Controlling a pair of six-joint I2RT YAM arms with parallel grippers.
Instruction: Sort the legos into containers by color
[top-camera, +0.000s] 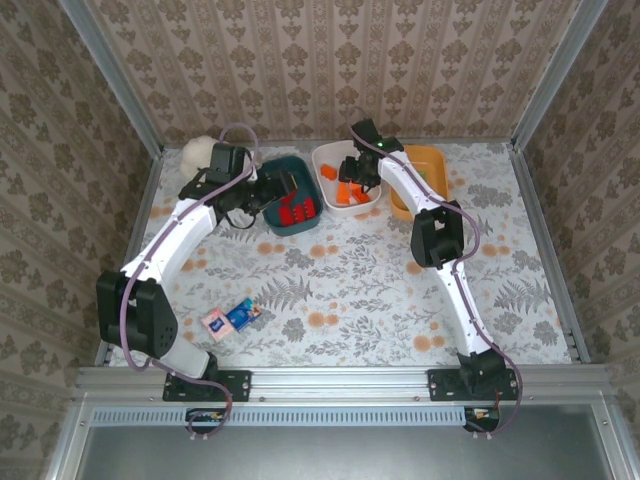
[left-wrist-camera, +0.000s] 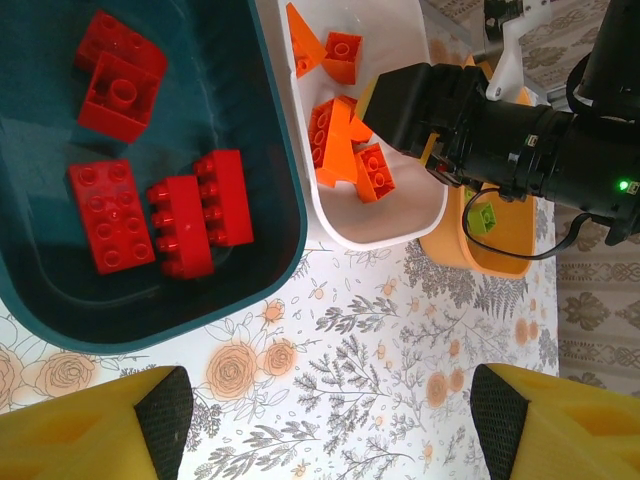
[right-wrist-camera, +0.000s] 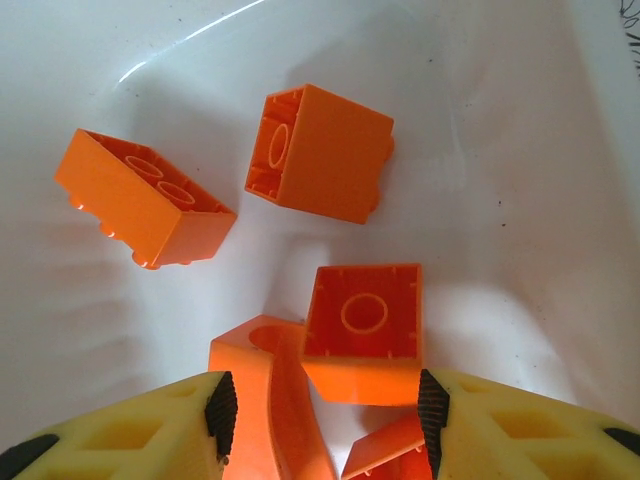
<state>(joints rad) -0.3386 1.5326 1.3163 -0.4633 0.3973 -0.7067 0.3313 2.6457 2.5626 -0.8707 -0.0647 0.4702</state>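
Several red legos lie in the dark teal container, whose rim also shows from above. My left gripper hangs open over the flowered table beside it, with nothing between its fingers; from above this gripper sits at the teal bin's left edge. My right gripper is down inside the white container. Its jaws stand open around an orange lego, clear of the left pad. More orange legos lie on the white floor. A green lego rests in the orange container.
A flat blue-and-pink packet lies on the table near the left arm's base. A white plush dog sits at the back left corner. Patterned walls and metal rails close in the table on three sides.
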